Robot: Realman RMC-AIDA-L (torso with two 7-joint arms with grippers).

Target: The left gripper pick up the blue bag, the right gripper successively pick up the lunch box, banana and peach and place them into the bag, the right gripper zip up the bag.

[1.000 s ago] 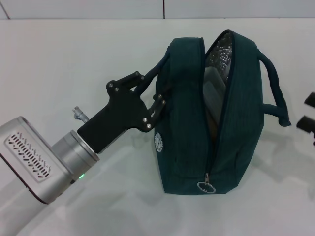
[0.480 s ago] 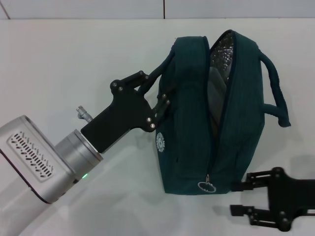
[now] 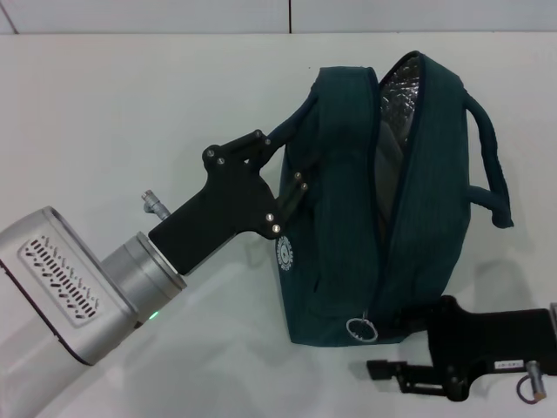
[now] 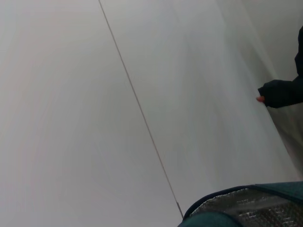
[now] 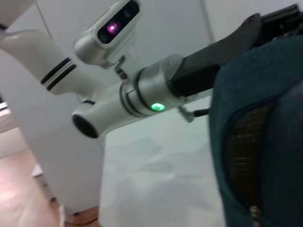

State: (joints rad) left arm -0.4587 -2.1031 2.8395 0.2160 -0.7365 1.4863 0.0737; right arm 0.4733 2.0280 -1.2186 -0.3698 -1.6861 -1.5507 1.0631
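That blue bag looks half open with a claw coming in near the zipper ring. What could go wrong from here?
The right gripper is low beside the metal ring pull at the blue bag's near end; it might miss or only nudge the small ring. The left gripper holds only a rope handle, so tugging the zipper could swing or tip the bag. The zipper gapes wide, showing foil lining; its fabric edges might bunch and jam.

Blue bag (image 3: pixel 383 200) contents hidden; right gripper (image 3: pixel 396 348) tip in front of bag.
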